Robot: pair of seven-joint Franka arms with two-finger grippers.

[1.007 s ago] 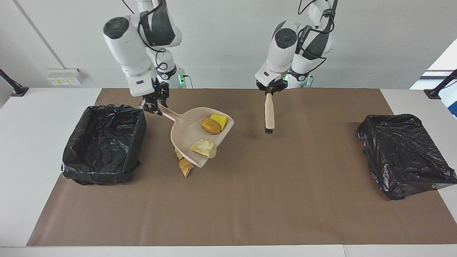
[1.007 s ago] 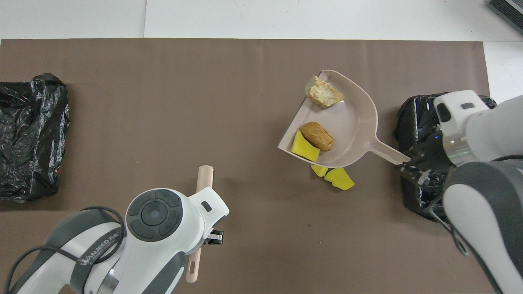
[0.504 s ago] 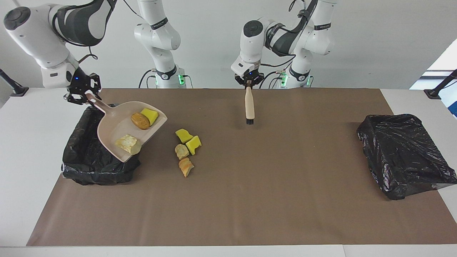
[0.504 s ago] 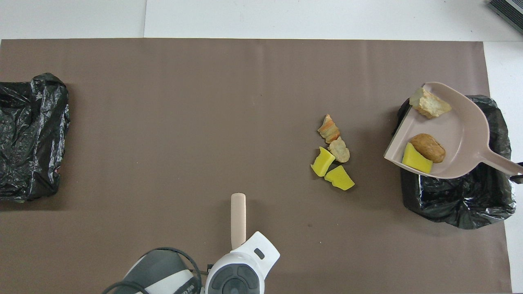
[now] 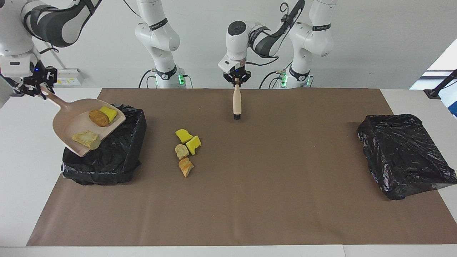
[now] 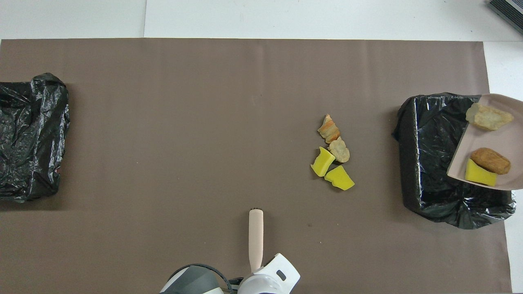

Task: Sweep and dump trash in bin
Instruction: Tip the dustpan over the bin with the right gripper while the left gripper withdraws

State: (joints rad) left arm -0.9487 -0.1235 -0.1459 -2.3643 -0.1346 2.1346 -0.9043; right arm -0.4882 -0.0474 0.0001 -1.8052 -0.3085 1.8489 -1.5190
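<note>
My right gripper (image 5: 37, 89) is shut on the handle of the pale pink dustpan (image 5: 75, 122), which hangs tilted over the outer edge of the black-lined bin (image 5: 107, 167). The pan carries three pieces of trash: a brown lump (image 5: 99, 117), a yellow sponge piece (image 5: 109, 113) and a beige lump (image 5: 85, 139). Several more pieces lie in a cluster on the mat beside the bin: two yellow sponges (image 5: 188, 140), a tan lump (image 5: 181, 151) and an orange-brown lump (image 5: 186, 166). My left gripper (image 5: 236, 81) is shut on the beige-handled brush (image 5: 236, 103), which hangs bristles down over the mat's near edge.
A second black bag-lined box (image 5: 403, 153) sits at the left arm's end of the table. A brown mat (image 5: 250, 200) covers the tabletop. In the overhead view the dustpan (image 6: 502, 136) is cut off by the picture's edge above the bin (image 6: 412, 155).
My right gripper has carried the loaded dustpan away from the loose pile and out over the bin. My left gripper has drawn the brush back toward the robots.
</note>
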